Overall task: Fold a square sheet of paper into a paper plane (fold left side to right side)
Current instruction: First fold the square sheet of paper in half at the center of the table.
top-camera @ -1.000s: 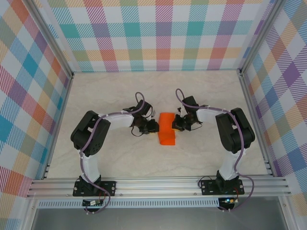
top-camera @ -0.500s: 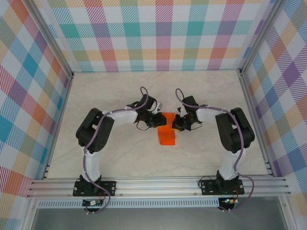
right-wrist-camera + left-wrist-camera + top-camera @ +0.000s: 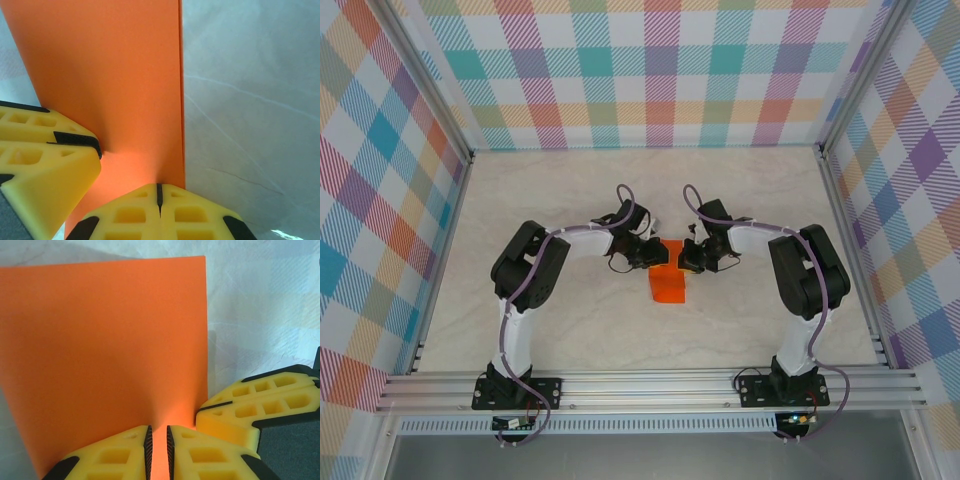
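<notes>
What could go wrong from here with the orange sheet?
The left tool and the right tool stand very close together around the middle of the square sheet of paper; they might collide. The right tool is shut over the sheet's edge, so a sideways drag might shift or wrinkle it.

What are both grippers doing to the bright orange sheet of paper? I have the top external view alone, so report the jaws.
Observer: In the left wrist view the left gripper sits over the middle part of the bright orange sheet of paper, jaws a narrow slit apart with orange showing between. I cannot tell whether they pinch it.
Operator: Now the right one.
Observer: The right gripper has its jaws closed flush, at the sheet's straight edge beside the pale marbled table.
Operator: Report their spacing.
Observer: Side by side across the middle part. I cannot tell whether they touch.
</notes>
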Controlling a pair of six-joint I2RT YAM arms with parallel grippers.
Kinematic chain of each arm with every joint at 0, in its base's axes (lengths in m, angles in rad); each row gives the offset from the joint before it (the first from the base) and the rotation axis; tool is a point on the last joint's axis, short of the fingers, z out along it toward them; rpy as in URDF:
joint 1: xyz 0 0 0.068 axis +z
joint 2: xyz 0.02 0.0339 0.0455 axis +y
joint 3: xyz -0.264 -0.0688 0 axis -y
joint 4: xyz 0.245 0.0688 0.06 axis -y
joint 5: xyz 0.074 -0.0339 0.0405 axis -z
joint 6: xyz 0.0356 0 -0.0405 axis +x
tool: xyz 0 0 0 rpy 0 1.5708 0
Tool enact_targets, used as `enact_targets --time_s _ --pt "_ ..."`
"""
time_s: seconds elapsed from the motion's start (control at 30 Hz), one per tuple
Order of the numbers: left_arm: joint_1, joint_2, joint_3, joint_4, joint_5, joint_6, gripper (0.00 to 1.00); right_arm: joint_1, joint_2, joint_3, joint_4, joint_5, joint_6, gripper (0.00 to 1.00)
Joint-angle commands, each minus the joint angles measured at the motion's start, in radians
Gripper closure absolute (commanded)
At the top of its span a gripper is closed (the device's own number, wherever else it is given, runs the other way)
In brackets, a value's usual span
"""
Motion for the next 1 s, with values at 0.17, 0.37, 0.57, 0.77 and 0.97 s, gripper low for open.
enact_targets --time_s 0.17,0.37,0.57,0.77,0.97 --pt "0.064 -0.005 -0.001 0.014 -0.092 -0.002 0.81 0.006 0.077 -0.032 -0.109 0.134 -0.028 0.98" --pt "0.089 0.002 0.022 0.024 -0.100 -0.010 0.80 0.006 0.079 -0.034 -0.108 0.134 -0.028 0.98" --pt "0.105 0.031 0.068 0.035 -0.097 -0.021 0.80 0.007 0.079 -0.034 -0.109 0.134 -0.028 0.98" --pt "0.115 0.076 0.129 0.021 -0.100 -0.025 0.79 0.007 0.076 -0.034 -0.111 0.132 -0.027 0.98" --pt "0.121 0.107 0.149 0.017 -0.095 -0.024 0.79 0.007 0.075 -0.034 -0.113 0.133 -0.027 0.98"
